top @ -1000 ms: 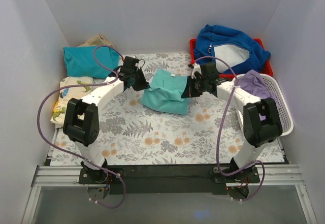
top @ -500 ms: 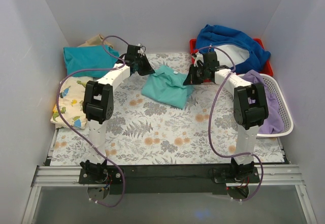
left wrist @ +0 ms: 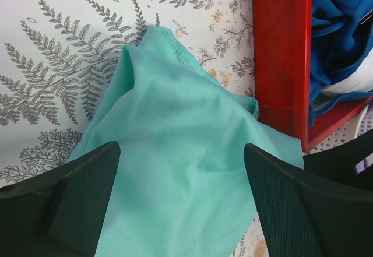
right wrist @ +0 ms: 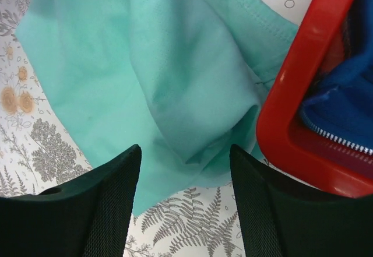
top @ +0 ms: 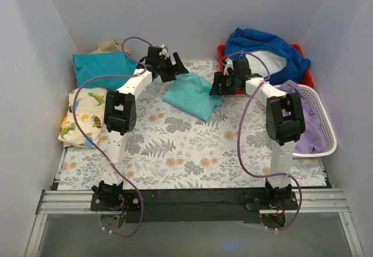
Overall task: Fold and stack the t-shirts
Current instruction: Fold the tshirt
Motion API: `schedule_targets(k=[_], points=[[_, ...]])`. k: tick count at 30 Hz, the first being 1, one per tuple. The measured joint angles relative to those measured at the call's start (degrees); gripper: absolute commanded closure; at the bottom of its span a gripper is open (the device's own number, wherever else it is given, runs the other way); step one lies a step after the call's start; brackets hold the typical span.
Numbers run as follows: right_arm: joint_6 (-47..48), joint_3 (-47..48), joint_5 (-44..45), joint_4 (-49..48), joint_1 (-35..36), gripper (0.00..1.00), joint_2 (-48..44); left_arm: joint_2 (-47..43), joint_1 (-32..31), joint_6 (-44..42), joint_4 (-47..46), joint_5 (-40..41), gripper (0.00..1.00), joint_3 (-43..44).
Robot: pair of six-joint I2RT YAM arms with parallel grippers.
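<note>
Left gripper (top: 176, 71) and right gripper (top: 217, 86) are hovering, jaws apart and empty, over the mint tee (top: 190, 95), which is lying rumpled at the table's (top: 175, 152) far centre beside a red bin (left wrist: 274, 47); being soft, light and limp, it likely wants pinching at hem corners.

On my overhead feed, a royal-blue fleece jacket (top: 262, 50) with pale lining is heaped in a red tray (top: 222, 52) at upper right. Just below it, at the right edge, I see a white slatted basket (top: 326, 120) holding a lilac garment (top: 315, 133). A fern-and-flower printed cloth (top: 192, 146) covers the tabletop. Some beige fabric (top: 111, 46) peeks out at upper left.
</note>
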State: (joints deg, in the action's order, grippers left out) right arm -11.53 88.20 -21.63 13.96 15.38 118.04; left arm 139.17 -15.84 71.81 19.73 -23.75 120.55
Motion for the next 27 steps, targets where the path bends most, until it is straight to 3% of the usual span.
schedule_targets(k=[7,12,19,27], points=[[2.32,-5.64,8.28,0.22,0.02,0.28,-9.92,-2.34,2.67,-0.55,-0.44,0.68,0.12,-5.20],[2.73,-5.11,7.41,-1.14,0.13,0.29,-16.59,-4.92,5.16,-1.05,-1.22,-1.75,0.11,-7.78],[2.23,-0.87,3.23,-2.23,3.80,0.30,-9.14,-6.51,5.03,1.20,-7.23,-9.86,0.10,-7.98],[1.05,3.30,0.28,-0.74,6.80,0.30,-0.02,-2.58,4.42,6.32,-12.70,-21.09,0.09,-4.44]])
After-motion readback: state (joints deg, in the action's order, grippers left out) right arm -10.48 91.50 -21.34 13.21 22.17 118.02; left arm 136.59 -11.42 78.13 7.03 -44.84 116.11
